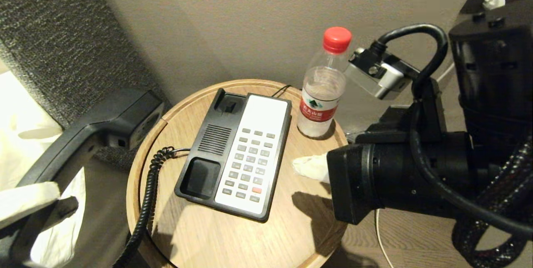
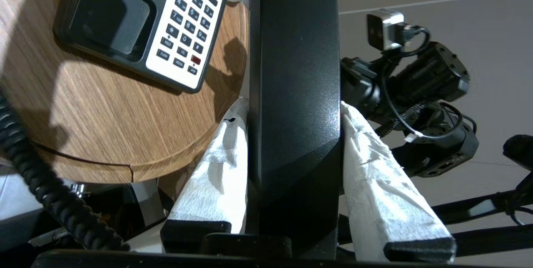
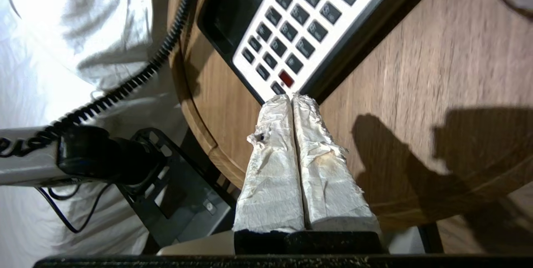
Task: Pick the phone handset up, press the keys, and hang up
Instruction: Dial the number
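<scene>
My left gripper [image 1: 41, 205] is shut on the black phone handset [image 1: 83, 135], holding it lifted off to the left of the round table. Its paper-wrapped fingers [image 2: 225, 155] press both sides of the handset [image 2: 295, 72]. The coiled cord [image 1: 148, 201] hangs from the phone base [image 1: 200, 147] over the table's left edge. The base's cradle is empty and its grey keys [image 1: 250, 164] face up. My right gripper [image 1: 310, 167] is shut, empty, hovering just right of the base. Its wrapped tips [image 3: 291, 98] point at the keypad's near corner by the red key [image 3: 286, 78].
A water bottle [image 1: 322, 89] with a red cap stands on the wooden table [image 1: 287, 234] behind my right gripper. A wall runs close behind the table. White bedding [image 3: 50, 51] lies to the left, beyond the table's edge.
</scene>
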{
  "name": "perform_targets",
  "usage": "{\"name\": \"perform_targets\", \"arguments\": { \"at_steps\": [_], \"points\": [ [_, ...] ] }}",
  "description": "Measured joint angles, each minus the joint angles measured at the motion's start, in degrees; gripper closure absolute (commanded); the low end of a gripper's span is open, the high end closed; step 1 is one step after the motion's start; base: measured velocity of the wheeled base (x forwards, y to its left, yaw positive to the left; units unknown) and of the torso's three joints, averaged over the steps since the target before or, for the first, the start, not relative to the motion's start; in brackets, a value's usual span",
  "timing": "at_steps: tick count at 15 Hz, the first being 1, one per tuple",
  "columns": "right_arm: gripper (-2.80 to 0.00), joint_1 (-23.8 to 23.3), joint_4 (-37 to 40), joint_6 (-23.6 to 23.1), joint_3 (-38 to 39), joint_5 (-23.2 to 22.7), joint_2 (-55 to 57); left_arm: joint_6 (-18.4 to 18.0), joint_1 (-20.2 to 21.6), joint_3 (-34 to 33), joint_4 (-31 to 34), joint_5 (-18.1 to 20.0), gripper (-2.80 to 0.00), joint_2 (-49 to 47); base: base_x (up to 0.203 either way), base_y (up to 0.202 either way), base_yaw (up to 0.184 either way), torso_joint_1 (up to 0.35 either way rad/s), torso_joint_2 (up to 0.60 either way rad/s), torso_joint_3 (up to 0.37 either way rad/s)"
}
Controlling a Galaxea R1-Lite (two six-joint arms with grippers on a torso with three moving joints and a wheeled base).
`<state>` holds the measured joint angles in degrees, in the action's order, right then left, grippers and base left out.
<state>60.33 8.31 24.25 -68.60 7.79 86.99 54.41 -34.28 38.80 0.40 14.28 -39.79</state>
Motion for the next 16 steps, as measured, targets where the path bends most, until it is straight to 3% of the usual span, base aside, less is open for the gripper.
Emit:
{"name": "perform_targets", "arguments": {
  "at_steps": [16],
  "points": [
    [0.00,0.55,-0.18,-0.21,-2.61,-0.97,11.57,0.38,0.00,-2.12,-0.30,-0.19,0.00,2.85,0.000,0.000,0.000,0.000,0.00,0.000]
  ]
}}
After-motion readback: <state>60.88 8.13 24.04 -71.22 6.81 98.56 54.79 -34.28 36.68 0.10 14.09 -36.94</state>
